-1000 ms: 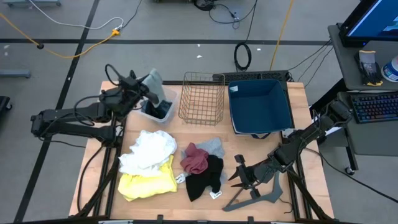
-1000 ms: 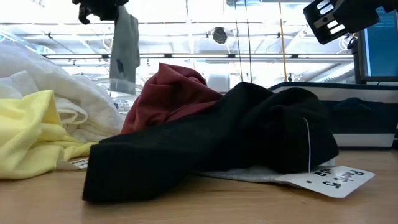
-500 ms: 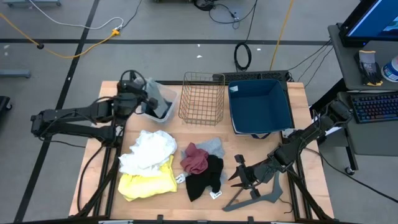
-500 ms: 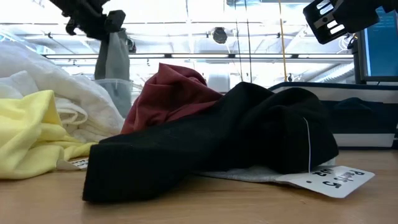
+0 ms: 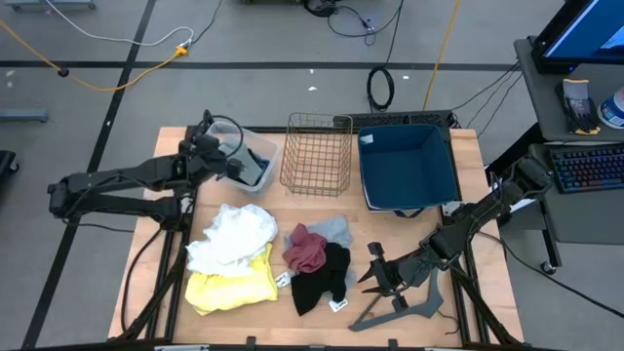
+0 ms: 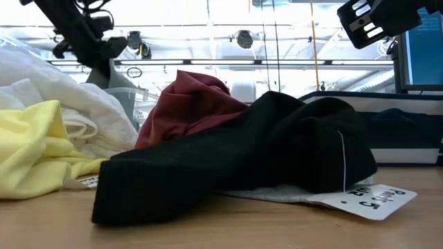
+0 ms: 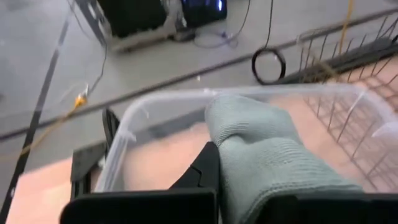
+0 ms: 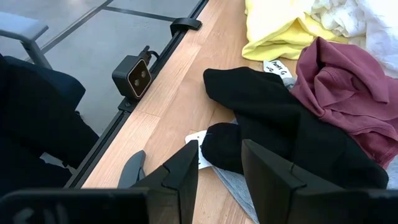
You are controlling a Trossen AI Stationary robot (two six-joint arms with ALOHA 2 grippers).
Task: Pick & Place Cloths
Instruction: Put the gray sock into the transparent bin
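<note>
Pinching grey cloth (image 7: 267, 149), left gripper (image 5: 207, 148) hung over clear bin (image 5: 255, 148) at far left; release off-centre risked cloth draping over rim. Right gripper (image 5: 375, 278) near right, fingers apart, empty.

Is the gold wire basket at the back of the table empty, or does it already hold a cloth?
Empty: the high view shows bare table through the wire basket.
</note>
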